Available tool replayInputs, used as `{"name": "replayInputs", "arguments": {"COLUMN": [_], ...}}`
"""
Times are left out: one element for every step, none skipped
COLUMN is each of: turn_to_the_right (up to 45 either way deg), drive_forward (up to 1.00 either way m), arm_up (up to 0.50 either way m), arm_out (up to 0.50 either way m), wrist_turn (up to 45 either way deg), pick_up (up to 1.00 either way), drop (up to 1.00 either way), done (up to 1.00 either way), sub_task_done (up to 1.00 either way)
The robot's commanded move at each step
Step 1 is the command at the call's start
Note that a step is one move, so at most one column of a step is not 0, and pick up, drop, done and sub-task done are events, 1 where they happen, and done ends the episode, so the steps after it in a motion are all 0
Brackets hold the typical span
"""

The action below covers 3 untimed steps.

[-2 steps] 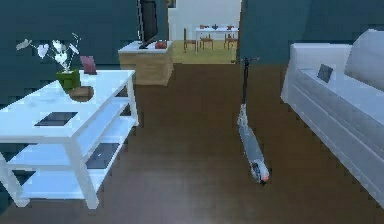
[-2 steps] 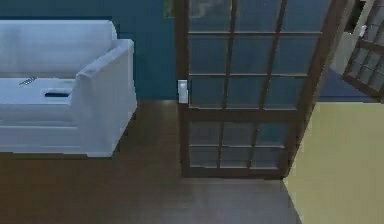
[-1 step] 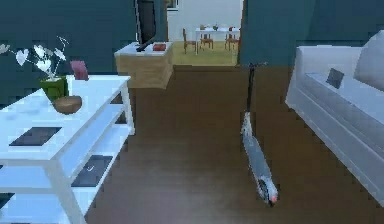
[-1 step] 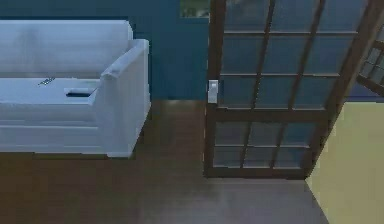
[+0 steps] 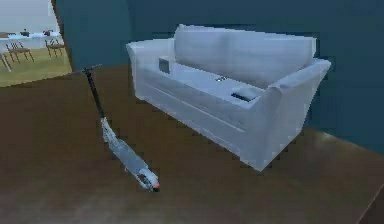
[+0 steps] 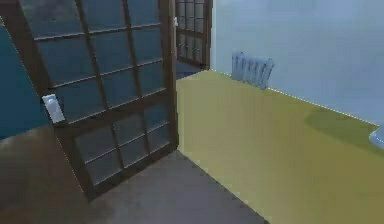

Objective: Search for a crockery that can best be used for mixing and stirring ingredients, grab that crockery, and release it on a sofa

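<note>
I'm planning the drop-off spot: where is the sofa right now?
The sofa stands in the forward view's centre and right, against the dark teal wall, with a scooter on the floor left of it.

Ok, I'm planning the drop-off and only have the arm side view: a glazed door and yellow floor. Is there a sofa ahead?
Observer: Yes. In the forward view a pale sofa stands ahead, a little right of the middle.
Operator: Is its seat free?
Observer: Not fully. A small dark thing sits near the seat's left end and a flat dark thing near its right end.
Operator: Anything on the way there?
Observer: A scooter stands on the brown floor, left of the sofa in that view.
</note>
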Motion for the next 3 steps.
{"name": "replayInputs", "arguments": {"turn_to_the_right": [45.0, 0.0, -45.0], "drive_forward": [0.0, 0.05, 0.0], "arm_up": [0.0, 0.0, 0.0], "arm_out": [0.0, 0.0, 0.0], "wrist_turn": [0.0, 0.0, 0.0], "pick_up": [0.0, 0.0, 0.0], "drop": [0.0, 0.0, 0.0], "done": [0.0, 0.0, 0.0], "sub_task_done": [0.0, 0.0, 0.0]}}
